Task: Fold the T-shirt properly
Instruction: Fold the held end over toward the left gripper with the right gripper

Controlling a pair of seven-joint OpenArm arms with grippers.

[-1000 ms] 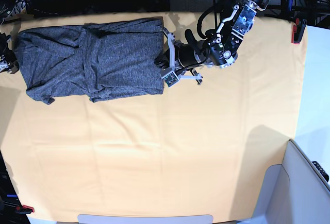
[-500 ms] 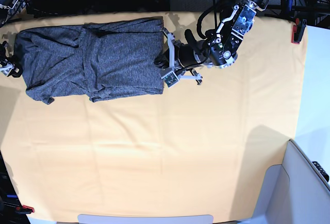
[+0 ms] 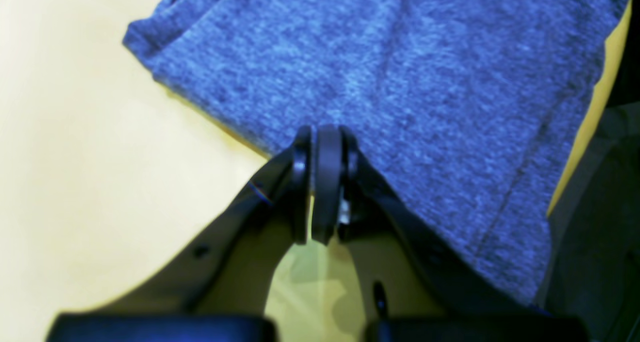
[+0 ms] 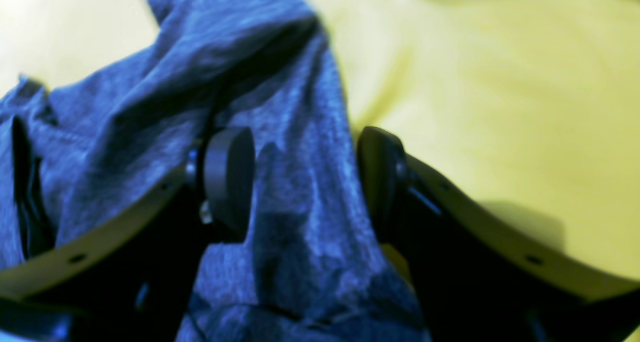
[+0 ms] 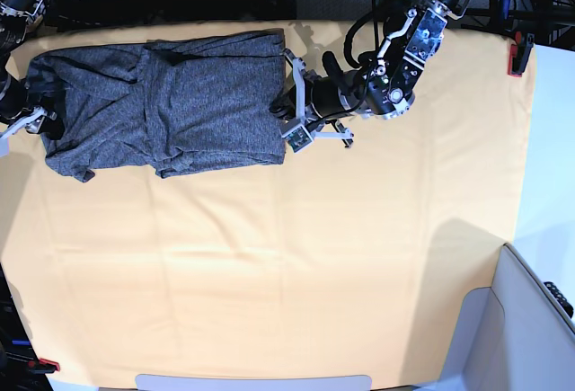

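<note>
Cloth (image 5: pixel 296 265), yellow-orange, bare across the near half. Shirt (image 5: pixel 162 108) lies folded in a long strip along the far edge, toward the far-left corner. Left gripper (image 3: pixel 325 146) has its jaws pressed together at the shirt's right edge; whether fabric sits between them I cannot tell. Right gripper (image 4: pixel 305 182) at the strip's left end, jaws spread, a bunched ridge of shirt between the pads (image 4: pixel 227 177), not pinched.
</note>
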